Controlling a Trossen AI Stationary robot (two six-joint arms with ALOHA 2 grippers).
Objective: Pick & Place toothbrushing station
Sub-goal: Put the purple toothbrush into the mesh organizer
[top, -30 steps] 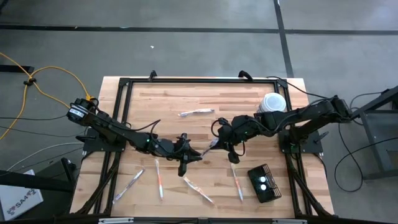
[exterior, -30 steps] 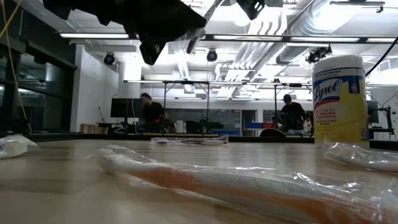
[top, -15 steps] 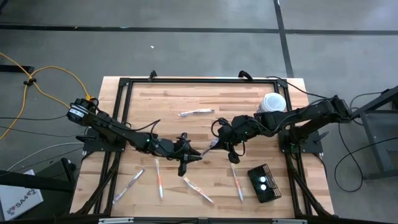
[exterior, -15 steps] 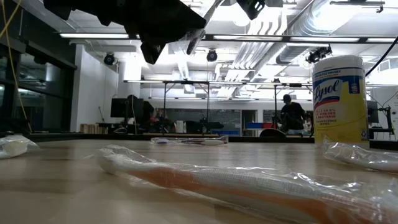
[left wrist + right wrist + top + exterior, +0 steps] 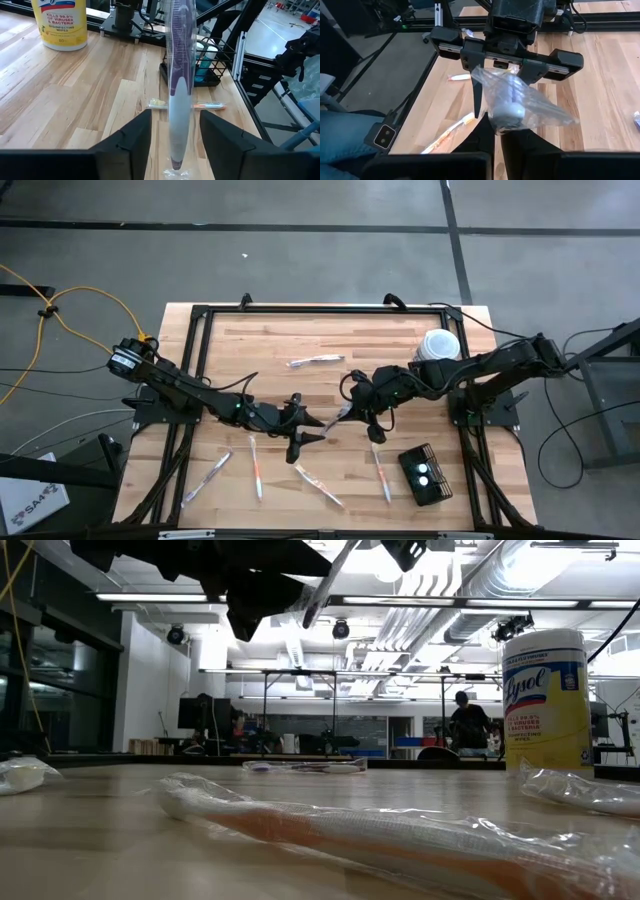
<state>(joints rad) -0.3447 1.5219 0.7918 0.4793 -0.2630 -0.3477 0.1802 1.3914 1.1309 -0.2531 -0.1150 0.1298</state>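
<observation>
The wrapped toothbrush (image 5: 178,85), light, stiff and slippery in crinkly film, is pinched endwise by the closed right gripper (image 5: 496,131); the left gripper (image 5: 175,131) stands spread, clear of it.

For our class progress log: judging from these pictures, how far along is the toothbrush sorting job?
Done: the small black wire-mesh basket already holds two items. In hand: a plastic-wrapped purple toothbrush hangs between the two arms; the right hand is shut on its end, and the left hand stands open around it. Left: several wrapped toothbrushes lie on the wooden table.

The yellow canister (image 5: 545,700) reads "Lysol" (elsewhere "kills 99.9% of viruses & bacteria").
</observation>
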